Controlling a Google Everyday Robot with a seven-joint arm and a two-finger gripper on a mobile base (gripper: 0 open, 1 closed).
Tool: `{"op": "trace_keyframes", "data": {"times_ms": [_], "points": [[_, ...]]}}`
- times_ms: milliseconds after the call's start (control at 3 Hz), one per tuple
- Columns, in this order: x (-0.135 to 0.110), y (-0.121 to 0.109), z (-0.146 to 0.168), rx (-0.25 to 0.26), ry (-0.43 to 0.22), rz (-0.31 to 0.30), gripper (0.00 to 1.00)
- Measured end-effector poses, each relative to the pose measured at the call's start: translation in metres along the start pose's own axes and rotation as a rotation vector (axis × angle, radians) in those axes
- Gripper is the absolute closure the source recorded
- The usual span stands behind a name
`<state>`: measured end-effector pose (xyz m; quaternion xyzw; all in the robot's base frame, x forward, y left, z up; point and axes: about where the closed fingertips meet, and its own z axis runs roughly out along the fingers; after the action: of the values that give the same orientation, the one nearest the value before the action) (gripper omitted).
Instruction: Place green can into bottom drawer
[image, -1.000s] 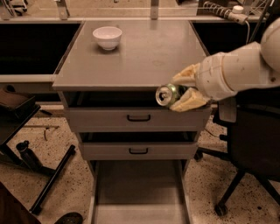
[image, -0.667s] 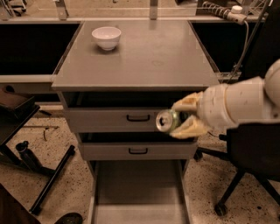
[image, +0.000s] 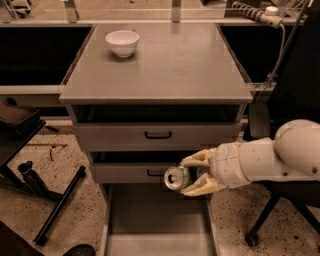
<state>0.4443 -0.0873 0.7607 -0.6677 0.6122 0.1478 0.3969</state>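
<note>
Green can (image: 176, 178) lies on its side in the pincer (image: 191, 176), just right of centre in the lower half of the frame, its silver round end turned toward us. The pincer is clamped on it, one pale finger over the top of the can's wall and one beneath, so the hold runs across the body and not on the ends. It hangs in the air in front of the middle drawer (image: 120, 173) and above the rear part of the bottom drawer (image: 155, 227), which stands pulled out at the bottom centre of the frame.

We judge the can light and thin-walled (whether it is dented we cannot make out), so a hard squeeze would buckle it, while its shiny metal could slip under a weak one. Taking it across the middle of the wall seems right to us: the ends are stiffer but offer the fingers little to bear on. Round and lying sideways, it will likely roll once let go on the flat tray; the low side walls should stop it. A white bowl (image: 122, 43) sits on the bench (image: 165, 70) at the upper left, well apart.
</note>
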Motion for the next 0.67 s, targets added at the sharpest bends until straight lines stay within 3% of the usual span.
{"op": "trace_keyframes", "data": {"times_ms": [333, 667], "points": [[0.0391, 0.0103, 0.0594, -0.061, -0.087, 0.01, 1.0], [0.0391, 0.0103, 0.0595, -0.061, -0.087, 0.01, 1.0]]}}
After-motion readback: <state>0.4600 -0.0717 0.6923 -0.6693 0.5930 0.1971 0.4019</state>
